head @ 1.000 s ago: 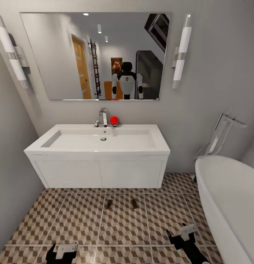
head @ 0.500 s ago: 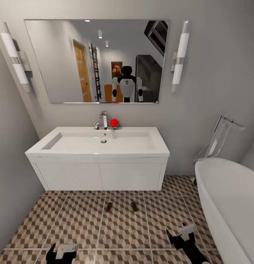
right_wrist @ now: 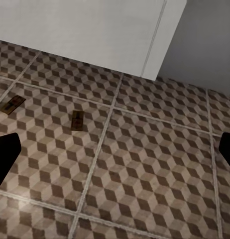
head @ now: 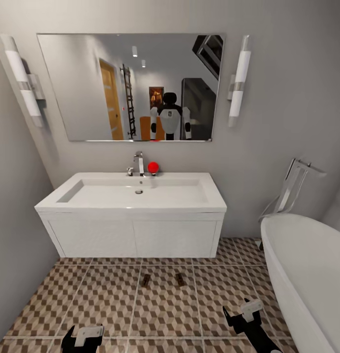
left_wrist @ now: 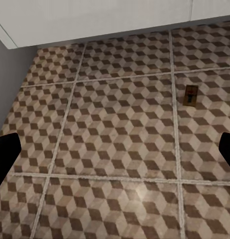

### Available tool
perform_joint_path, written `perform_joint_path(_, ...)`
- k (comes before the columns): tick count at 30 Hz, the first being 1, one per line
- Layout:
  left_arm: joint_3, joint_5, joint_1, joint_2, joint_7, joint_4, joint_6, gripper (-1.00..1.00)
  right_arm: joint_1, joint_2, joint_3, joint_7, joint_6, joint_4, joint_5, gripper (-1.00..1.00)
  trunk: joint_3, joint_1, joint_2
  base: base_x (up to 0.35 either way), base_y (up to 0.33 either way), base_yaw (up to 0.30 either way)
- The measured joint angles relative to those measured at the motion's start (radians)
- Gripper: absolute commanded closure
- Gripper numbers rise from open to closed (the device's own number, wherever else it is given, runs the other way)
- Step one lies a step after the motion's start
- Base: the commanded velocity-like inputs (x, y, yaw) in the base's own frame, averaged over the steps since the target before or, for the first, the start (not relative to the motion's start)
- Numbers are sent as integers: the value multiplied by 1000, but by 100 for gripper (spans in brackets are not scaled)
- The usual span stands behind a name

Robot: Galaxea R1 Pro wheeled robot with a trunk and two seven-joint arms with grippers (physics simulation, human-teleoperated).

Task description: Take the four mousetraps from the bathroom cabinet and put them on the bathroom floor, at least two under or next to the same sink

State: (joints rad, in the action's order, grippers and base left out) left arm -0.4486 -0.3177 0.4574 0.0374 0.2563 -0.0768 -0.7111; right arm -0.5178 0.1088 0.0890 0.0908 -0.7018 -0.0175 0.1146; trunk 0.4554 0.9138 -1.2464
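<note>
Two mousetraps [head: 145,280] [head: 180,279] lie flat on the cube-patterned bathroom floor [head: 106,299], just in front of the white vanity under the sink [head: 135,193]. In the left wrist view one mousetrap [left_wrist: 190,95] lies ahead of my left gripper [left_wrist: 115,154], whose fingers are wide apart and empty. The right wrist view shows both mousetraps [right_wrist: 76,120] [right_wrist: 11,105] beyond my right gripper [right_wrist: 115,149], open and empty as well. Low in the head view, the left gripper [head: 85,336] and right gripper [head: 242,314] hang above the tiles, short of the traps. The cabinet is out of view.
A white bathtub [head: 307,279] with a chrome floor tap [head: 295,184] stands at the right. A grey wall [head: 13,245] closes the left side. A mirror [head: 133,86] above the sink reflects the robot. A red ball [head: 152,167] sits beside the tap.
The whole head view has shifted: sink, mirror and traps sit lower and look slightly smaller, so the camera has moved. The traps hold their places, while both grippers have moved with the camera.
</note>
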Motion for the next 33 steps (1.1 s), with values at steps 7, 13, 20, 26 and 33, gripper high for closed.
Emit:
perform_joint_path(7, -1, -1, 0, 14, 11, 1, 1, -100, 0, -15, 1, -5, -4, 0, 1, -100, 0, 0, 0, 0, 0, 0)
perform_joint_path(13, -1, 0, 0, 25, 10, 2, 2, -100, 0, -32, 1, -6, -4, 0, 1, -100, 0, 0, 0, 0, 0, 0)
perform_joint_path(20, -2, 0, 0, 26, 9, 2, 2, -100, 0, -47, 0, -6, -4, 0, 0, -100, 0, 0, 0, 0, 0, 0)
perform_joint_path(26, -2, 0, 0, 26, 9, 2, 2, -100, 0, -48, 0, -6, -4, 0, 0, -100, 0, 0, 0, -4, 0, 0)
perform_joint_path(33, -1, 0, 0, 26, 9, 1, 1, -100, 0, -48, 0, -6, -4, 0, 0, -100, 0, 1, 0, -212, 0, 0)
